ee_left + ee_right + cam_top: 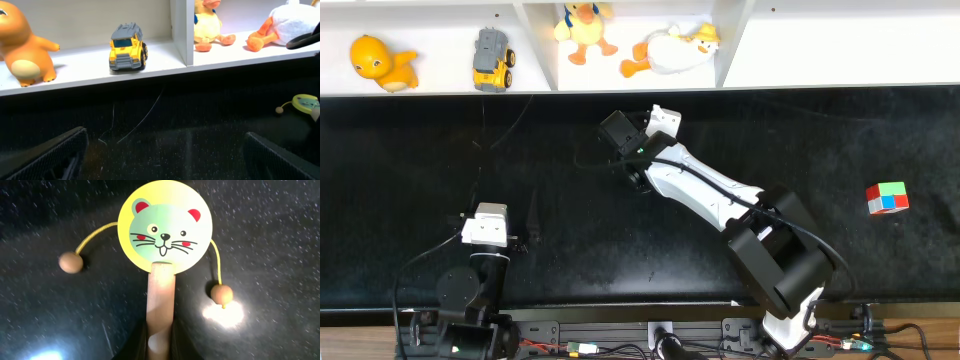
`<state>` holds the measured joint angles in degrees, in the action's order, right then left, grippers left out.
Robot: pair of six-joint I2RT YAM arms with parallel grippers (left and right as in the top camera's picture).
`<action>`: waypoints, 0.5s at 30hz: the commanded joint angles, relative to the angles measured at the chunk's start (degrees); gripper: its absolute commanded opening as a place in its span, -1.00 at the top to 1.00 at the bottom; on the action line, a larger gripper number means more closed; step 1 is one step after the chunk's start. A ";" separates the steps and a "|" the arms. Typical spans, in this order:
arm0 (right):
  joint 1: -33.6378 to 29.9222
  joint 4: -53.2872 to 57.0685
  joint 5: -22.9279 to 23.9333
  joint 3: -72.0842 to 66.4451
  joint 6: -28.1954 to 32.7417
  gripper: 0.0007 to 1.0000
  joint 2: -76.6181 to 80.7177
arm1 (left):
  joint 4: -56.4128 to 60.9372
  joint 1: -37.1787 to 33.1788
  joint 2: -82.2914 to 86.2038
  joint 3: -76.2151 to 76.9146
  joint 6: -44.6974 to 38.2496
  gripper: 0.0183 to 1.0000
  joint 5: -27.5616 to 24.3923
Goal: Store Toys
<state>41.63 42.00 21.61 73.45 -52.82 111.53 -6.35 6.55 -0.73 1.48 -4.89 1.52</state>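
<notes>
**Rattle drum (165, 230) gripped by the right claw (160, 332); storing judged well along, not finished**

Four toys were seen already set on the white shelf (430, 30), well ahead of both claws. An orange toy figure (383, 62) and a yellow toy truck (492, 60) shared one compartment. A yellow plush duck (584, 30) and a white plush goose (670, 50) lay in the next. Two toys were judged to be left: the rattle drum and a colour cube puzzle (887, 198). The cube lay on the black table mat (820, 130), well apart from the right claw, off toward that arm's outer side.

The right claw was closed on the drum's wooden handle, with the drum reaching straight out ahead of the fingers, over the mat and short of the shelf. Whether the drum was lifted or rested on the mat could not be told.

The drum was seen as a flat round head with a yellow rim and a pale green cat face: red ears, red cheeks, black whiskers. A plain wooden stick joined it below the chin. A yellow cord ran out from each side of the head, each ending in a wooden bead. The beads hung loose and were judged likely to swing when the drum was carried.

The left claw (165, 155) was held spread wide with nothing between its fingers, well above the mat, facing the truck.
</notes>
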 commanded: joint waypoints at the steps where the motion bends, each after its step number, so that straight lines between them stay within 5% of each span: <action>1: -0.57 1.57 -0.15 -0.28 3.21 0.92 -5.51 | 0.24 -0.20 0.57 -0.35 -1.05 -1.00 -0.50; 8: -6.84 2.89 -4.13 -11.37 6.86 0.92 -19.08 | 0.24 -0.20 0.57 -0.35 -1.05 -1.00 -0.50; 15: -13.88 9.64 -5.53 -18.84 21.09 0.91 -35.89 | 0.24 -0.20 0.57 -0.35 -1.05 -1.00 -0.50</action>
<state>29.30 50.85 16.91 54.85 -40.38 80.38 -6.35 6.55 -0.73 1.48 -4.86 1.52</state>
